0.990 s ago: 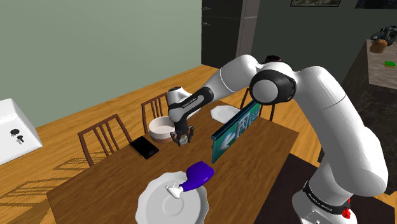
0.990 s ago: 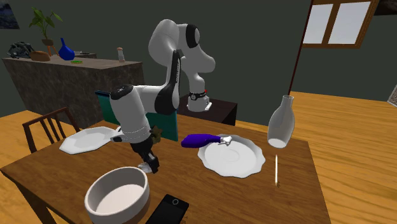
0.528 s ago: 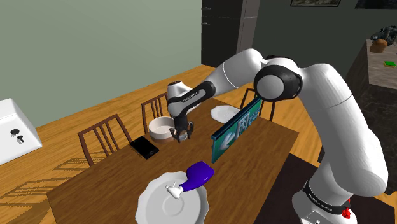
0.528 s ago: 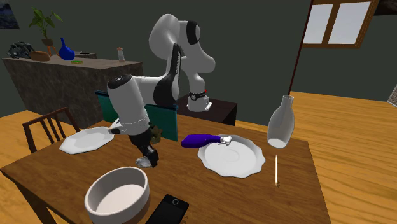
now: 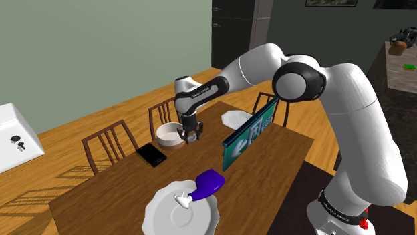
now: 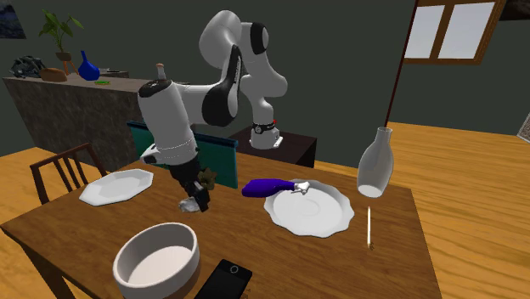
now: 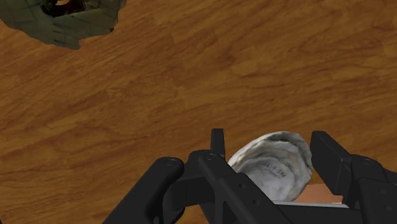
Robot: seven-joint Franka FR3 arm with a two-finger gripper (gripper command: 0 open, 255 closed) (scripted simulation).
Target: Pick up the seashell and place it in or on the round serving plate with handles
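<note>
Clamping the pale seashell point(image 7: 273, 167) between its black fingers, the gripper point(image 6: 194, 202) hung clear of the wooden table point(image 6: 280, 263), near the deep round white dish point(image 6: 157, 262). The shell looked ridged and rounded and sat out towards the fingertips, so a quick swing could have let it twist or slip free. A release from too high might have bounced it off the serving plate's rim, and a low approach might have knocked that rim. Two other white dishes could have been mistaken for the target, the scalloped plate point(image 6: 310, 211) beside a purple bottle point(image 6: 267, 188): the deep dish and an angular plate point(image 6: 115, 187). A lumpy olive object point(image 7: 63, 22) lay on the table close by and a dark phone point(image 6: 225, 279) beside the dish, yet neither seemed to block the way.
</note>
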